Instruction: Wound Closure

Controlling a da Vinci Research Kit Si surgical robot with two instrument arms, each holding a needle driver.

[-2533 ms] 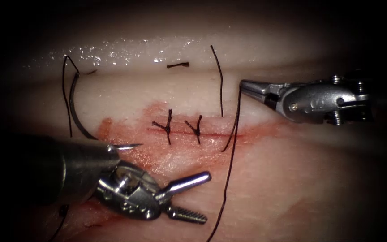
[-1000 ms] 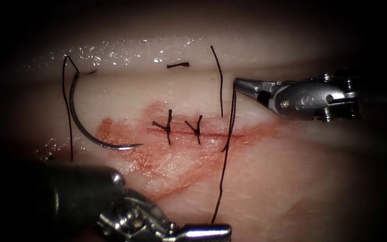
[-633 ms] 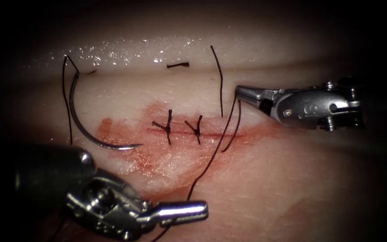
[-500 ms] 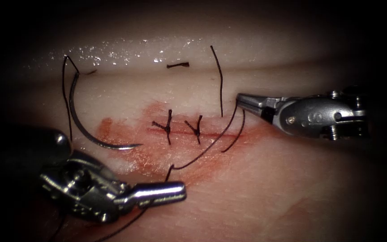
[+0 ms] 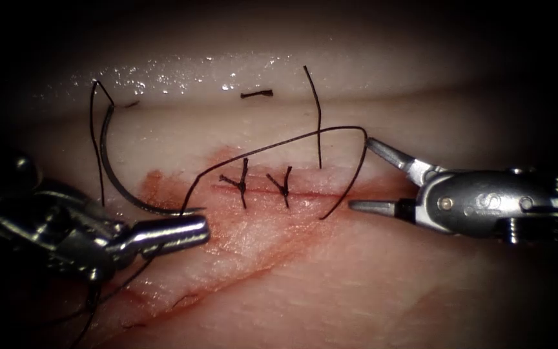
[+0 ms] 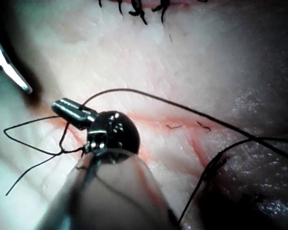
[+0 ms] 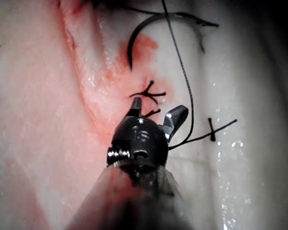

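Tissue fills the bench view, cut running left-right, two knots tied on it, red fluid smeared at its left end. Left tool low left, jaws pressed together, pinching the thread. Right tool at the cut's right end, jaws spread, holding nothing; the thread arches from the left jaws over the knots and bends beside the right tool's upper jaw, touching or not I can't tell. Needle lies free on the tissue far left, curve running top to bottom, tip just beside the left jaws, so the left arm is nearer. Left wrist view shows the thread looping round the left tool. Right wrist view shows the spread right tool and a cut end.
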